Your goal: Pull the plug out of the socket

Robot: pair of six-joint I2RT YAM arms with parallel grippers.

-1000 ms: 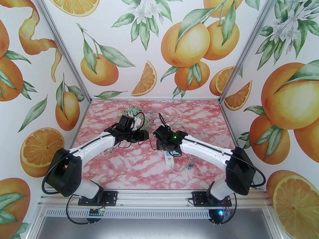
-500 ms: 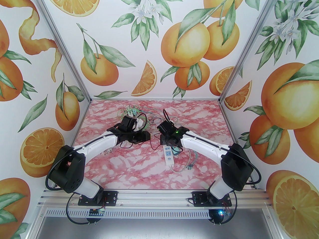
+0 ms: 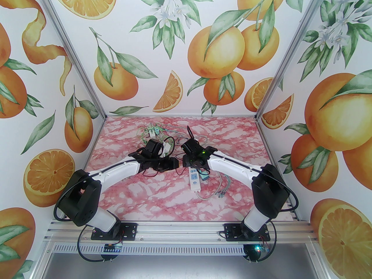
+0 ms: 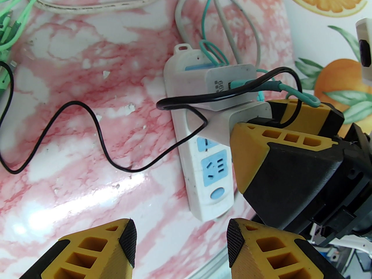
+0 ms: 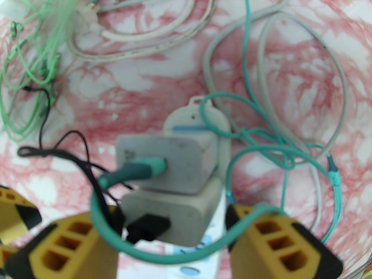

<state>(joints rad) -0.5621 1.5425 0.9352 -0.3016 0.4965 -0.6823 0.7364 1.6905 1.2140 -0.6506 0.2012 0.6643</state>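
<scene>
Sitting in the power strip (image 4: 209,167) at mid-frame of the left wrist view, the white charger plug (image 4: 223,118) with the black cable (image 4: 189,98) lies between the fingers of the right gripper (image 5: 171,222), which flank it closely; whether they press it cannot be told. The left gripper (image 4: 180,243), at the bottom edge, gapes wide and empty over the marble table (image 4: 72,97).

Plug (image 5: 180,214) blurred; its prongs hidden
</scene>
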